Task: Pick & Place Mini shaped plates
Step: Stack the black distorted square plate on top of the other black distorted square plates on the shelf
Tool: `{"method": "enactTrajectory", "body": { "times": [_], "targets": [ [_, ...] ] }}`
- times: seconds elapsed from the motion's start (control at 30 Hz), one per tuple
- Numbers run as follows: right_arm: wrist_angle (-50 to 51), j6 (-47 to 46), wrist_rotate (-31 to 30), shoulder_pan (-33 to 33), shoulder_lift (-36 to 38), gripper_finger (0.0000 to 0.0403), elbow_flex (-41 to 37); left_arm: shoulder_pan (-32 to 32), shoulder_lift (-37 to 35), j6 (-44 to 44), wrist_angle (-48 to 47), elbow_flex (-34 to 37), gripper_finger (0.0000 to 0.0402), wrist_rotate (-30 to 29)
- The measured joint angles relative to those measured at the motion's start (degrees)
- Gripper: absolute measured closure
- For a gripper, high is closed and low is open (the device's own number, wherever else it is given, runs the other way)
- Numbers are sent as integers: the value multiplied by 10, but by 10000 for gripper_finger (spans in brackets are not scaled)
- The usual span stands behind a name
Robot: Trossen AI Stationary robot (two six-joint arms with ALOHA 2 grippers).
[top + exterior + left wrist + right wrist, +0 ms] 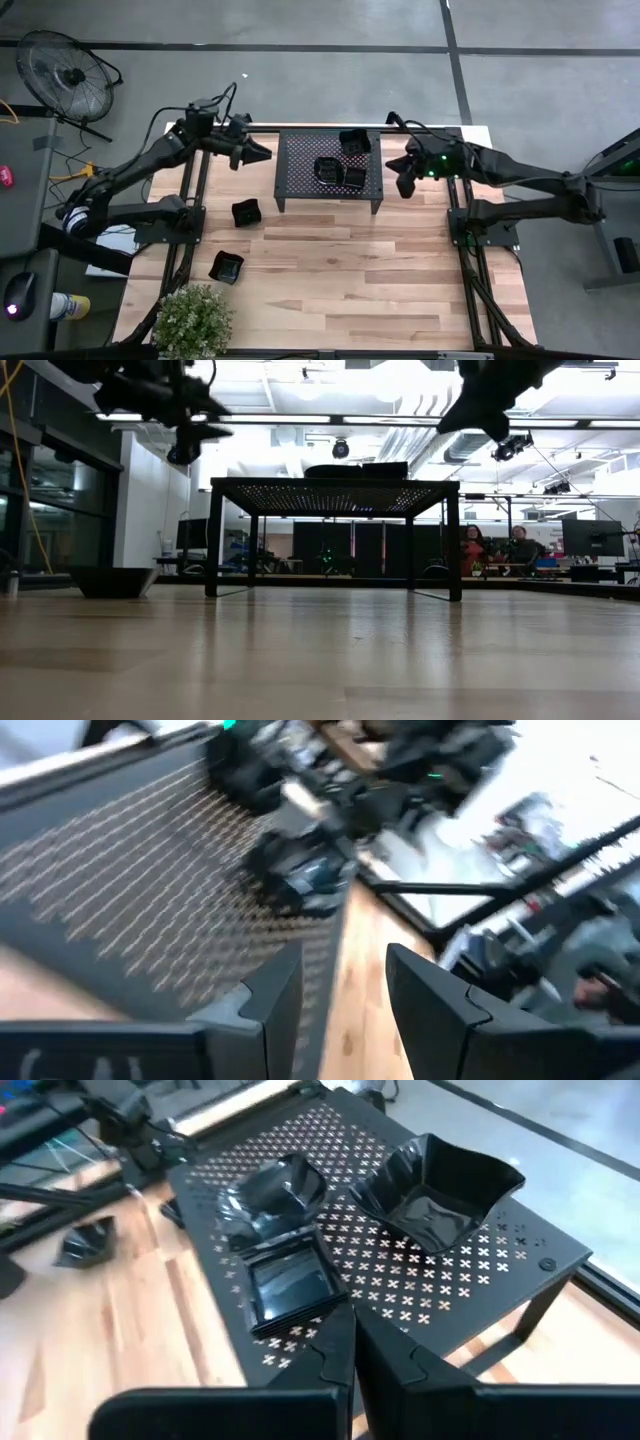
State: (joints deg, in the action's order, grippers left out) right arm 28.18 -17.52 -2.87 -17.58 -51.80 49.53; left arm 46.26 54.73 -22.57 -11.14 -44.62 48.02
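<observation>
A black perforated rack (330,172) stands at the table's far middle. Three mini shaped plates sit on its top: a wavy one (437,1185) at the far right corner, another wavy one (274,1192) and a square one (291,1282) near the middle. Two more plates (246,211) (226,266) rest on the wood, left of the rack. My left gripper (262,152) hovers open beside the rack's far left corner, with nothing between its fingers (345,960). My right gripper (407,185) hangs shut in the air just right of the rack, its fingertips (353,1320) empty.
A potted plant (192,320) stands at the table's near left corner. A fan (65,70) sits on the floor beyond the far left. The near middle of the wooden table (380,290) is bare. People (490,545) sit far back in the room.
</observation>
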Motion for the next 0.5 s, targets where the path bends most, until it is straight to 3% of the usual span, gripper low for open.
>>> {"method": "enactTrajectory", "body": {
  "times": [0.3, 0.5],
  "targets": [
    [20, 28, 31, -6, 43, 402, -7, -25, -2, -3, -207, 0, 260, -114],
    [66, 56, 63, -29, 55, 402, -7, -51, -2, -16, -285, 0, 260, -220]
  ]
}}
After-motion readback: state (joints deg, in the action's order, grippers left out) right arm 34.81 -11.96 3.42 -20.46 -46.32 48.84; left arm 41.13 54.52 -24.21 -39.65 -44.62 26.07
